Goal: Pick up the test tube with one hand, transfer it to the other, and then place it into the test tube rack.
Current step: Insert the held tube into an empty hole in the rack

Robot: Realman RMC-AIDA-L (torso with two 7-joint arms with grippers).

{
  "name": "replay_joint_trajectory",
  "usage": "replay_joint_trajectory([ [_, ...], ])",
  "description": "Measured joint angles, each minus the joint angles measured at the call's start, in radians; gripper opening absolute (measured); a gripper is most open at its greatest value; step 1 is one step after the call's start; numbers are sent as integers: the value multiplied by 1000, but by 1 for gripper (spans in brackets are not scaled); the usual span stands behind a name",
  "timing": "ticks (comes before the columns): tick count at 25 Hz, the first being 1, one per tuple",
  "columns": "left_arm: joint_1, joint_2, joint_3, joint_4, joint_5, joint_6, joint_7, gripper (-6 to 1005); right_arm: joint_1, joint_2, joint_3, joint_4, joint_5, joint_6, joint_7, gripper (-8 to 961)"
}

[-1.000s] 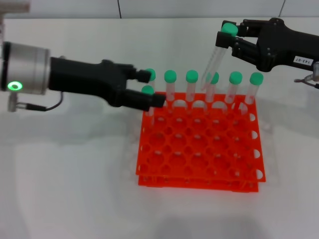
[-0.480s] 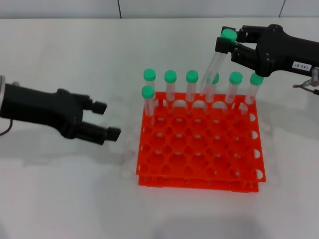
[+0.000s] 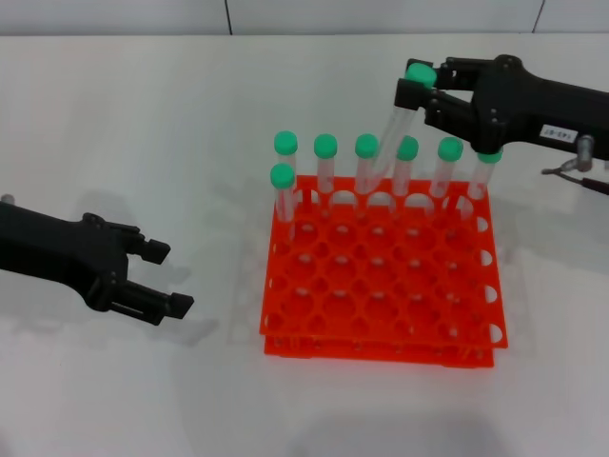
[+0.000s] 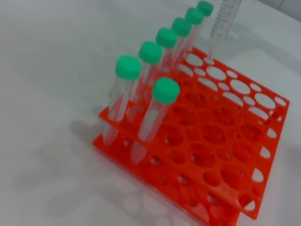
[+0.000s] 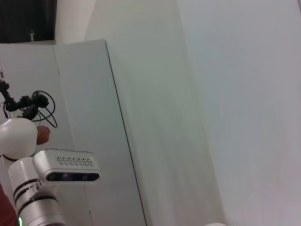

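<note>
Green-capped tubes (image 4: pixel 151 52) in orange rack (image 4: pixel 221 141)

Left hand (image 3: pixel 164 278) low, fingers spread, right hand (image 3: pixel 416 89) raised, clamped

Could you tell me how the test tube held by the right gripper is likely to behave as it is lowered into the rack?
The test tube looks stiff, clear and empty, so probably light. The right gripper pinches it near the green cap and it hangs tilted, so it may pivot or slip if its tip catches a hole rim of the test tube rack. Its smooth plastic wall probably offers little grip.
</note>
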Motion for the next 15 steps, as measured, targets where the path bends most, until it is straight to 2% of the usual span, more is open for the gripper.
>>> replay_joint_trajectory([
  [6, 15, -9, 0, -2, -1, -9, 69, 885, 3, -1, -29, 2, 12, 33, -7, 266],
  [15, 22, -45, 0, -7, -8, -23, 173, 885, 5, -3, -31, -1, 13, 50, -7, 266],
])
